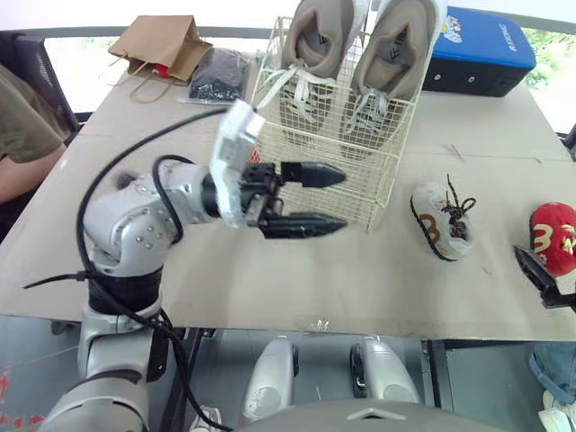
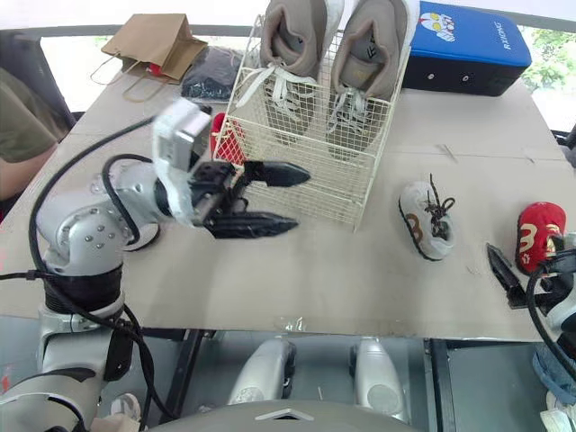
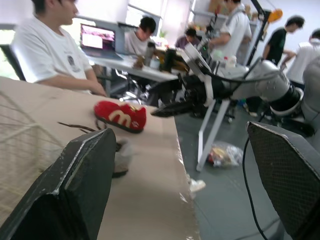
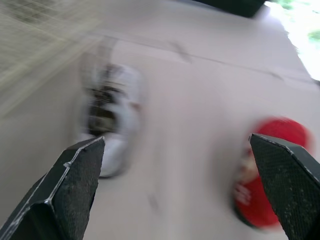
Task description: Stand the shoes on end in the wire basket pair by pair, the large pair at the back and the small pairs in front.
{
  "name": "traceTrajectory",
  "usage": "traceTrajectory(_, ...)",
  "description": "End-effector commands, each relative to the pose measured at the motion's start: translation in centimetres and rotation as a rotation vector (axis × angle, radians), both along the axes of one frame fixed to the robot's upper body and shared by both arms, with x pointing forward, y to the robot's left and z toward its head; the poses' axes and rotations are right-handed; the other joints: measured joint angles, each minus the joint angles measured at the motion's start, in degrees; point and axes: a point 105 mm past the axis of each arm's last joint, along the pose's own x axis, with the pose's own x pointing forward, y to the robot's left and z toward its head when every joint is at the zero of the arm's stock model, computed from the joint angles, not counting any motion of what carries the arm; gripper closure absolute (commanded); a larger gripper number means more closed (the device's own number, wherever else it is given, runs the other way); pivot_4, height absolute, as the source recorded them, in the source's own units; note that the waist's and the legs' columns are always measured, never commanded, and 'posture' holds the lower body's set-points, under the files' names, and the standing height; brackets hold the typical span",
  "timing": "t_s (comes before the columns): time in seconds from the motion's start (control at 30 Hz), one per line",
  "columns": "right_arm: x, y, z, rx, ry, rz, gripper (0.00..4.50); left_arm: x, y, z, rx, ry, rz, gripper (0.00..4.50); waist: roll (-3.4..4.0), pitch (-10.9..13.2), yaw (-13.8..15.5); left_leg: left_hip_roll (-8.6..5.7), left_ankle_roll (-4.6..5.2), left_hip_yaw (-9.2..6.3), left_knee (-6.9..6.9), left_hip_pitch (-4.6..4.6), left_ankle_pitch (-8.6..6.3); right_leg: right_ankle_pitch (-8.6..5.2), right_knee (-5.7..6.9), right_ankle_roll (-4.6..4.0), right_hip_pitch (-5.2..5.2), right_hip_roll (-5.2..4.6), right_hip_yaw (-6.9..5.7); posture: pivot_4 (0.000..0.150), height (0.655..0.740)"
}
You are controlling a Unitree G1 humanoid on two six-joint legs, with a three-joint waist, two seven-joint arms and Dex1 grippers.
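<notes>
Left gripper [image 1: 342, 200]: spread, empty, before the wire basket [image 1: 382, 184]
Right gripper [image 4: 176, 140]: spread, empty, near the red small shoe [image 1: 553, 236]
Tan sneakers [image 1: 317, 36]: on end inside wire basket

Wire, cloth and cardboard
The wire basket [image 1: 378, 193] is cream-coated metal; the large shoes [image 1: 319, 40] in it look like soft matt cloth. The table [image 1: 270, 270] top is dull brown cardboard. Far left sits a creased paper bag [image 1: 162, 45], far right a glossy blue case [image 1: 477, 49]. The left gripper [image 1: 345, 200] has black, finely dimpled pads [image 3: 280, 175].
</notes>
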Motion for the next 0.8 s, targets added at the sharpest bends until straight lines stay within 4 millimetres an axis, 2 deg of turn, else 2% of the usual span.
traceTrajectory(0.03, -0.5, -2.6, -0.4, -0.026, 0.028, -0.183, 0.01, -0.9, -0.8, 0.7, -0.007, -0.045, -0.019, 0.0, 0.0, 0.0, 0.04, 0.0, 0.0, -0.02, 0.0, -0.03, 0.0, 0.0, -0.03, 0.0, 0.0, 0.02, 0.0, 0.15, 0.74)
traceTrajectory(0.13, -0.5, -3.6, -1.5, -0.012, 0.075, -0.277, 0.01, -1.2, -1.3, 1.1, -0.01, -0.068, -0.042, 0.0, 0.13, -0.04, 0.1, 0.01, 0.05, -0.03, -0.05, -0.07, -0.03, 0.0, -0.12, -0.01, -0.01, 0.04, -0.01, 0.15, 0.74)
traceTrajectory(0.2, 0.1, -3.6, -2.2, 0.062, 0.083, -0.297, 0.01, -1.1, -1.5, 0.9, -0.002, -0.093, -0.042, 0.0, 0.13, -0.04, 0.1, 0.01, 0.08, -0.03, -0.08, -0.1, -0.05, 0.0, -0.21, -0.01, -0.01, 0.05, -0.02, 0.15, 0.74)
traceTrajectory(0.3, 0.9, -4.6, -3.4, 0.122, 0.132, -0.361, 0.01, -1.4, -2.0, 0.8, -0.014, -0.092, -0.052, 0.0, 0.21, -0.05, 0.02, 0.01, 0.11, 0.05, -0.1, -0.1, -0.07, 0.0, -0.29, -0.01, -0.01, 0.05, 0.05, 0.15, 0.74)
traceTrajectory(0.5, 1.7, -7.3, -5.0, 0.09, 0.262, -0.506, 0.01, -1.8, -2.5, 1.5, -0.049, -0.109, -0.066, 0.0, 0.38, -0.03, 0.13, -0.01, 0.13, 0.05, -0.14, -0.11, -0.07, 0.0, -0.32, -0.01, -0.02, 0.05, 0.05, 0.15, 0.74)
traceTrajectory(0.6, 2.5, -7.9, -5.6, 0.119, 0.284, -0.521, 0.01, -1.9, -2.5, 1.5, -0.054, -0.112, -0.064, 0.0, 0.43, -0.05, 0.08, -0.01, 0.13, 0.04, -0.22, -0.1, -0.07, 0.0, -0.33, -0.01, -0.03, 0.06, 0.03, 0.15, 0.74)
traceTrajectory(0.7, 3.2, -7.6, -6.1, 0.165, 0.287, -0.469, 0.81, -2.0, -2.5, 1.5, -0.063, -0.105, -0.056, 0.0, 0.44, -0.05, -0.03, -0.01, 0.13, 0.07, -0.28, -0.1, -0.07, 0.0, -0.38, 0.0, -0.04, 0.06, 0.06, 0.15, 0.74)
traceTrajectory(0.73, 3.4, -7.6, -6.1, 0.163, 0.279, -0.46, 1.55, -1.9, -2.4, 1.5, -0.062, -0.103, -0.05, 0.0, 0.45, -0.05, -0.03, -0.01, 0.13, 0.06, -0.29, -0.1, -0.07, 0.01, -0.38, 0.02, -0.04, 0.06, 0.05, 0.15, 0.74)
traceTrajectory(0.8, 3.6, -7.6, -6.1, 0.162, 0.264, -0.45, 2.32, -1.9, -2.3, 1.4, -0.059, -0.102, -0.043, 0.0, 0.45, -0.05, 0.03, -0.01, 0.13, 0.06, -0.29, -0.1, -0.08, 0.06, -0.38, 0.11, -0.04, 0.06, 0.05, 0.15, 0.74)
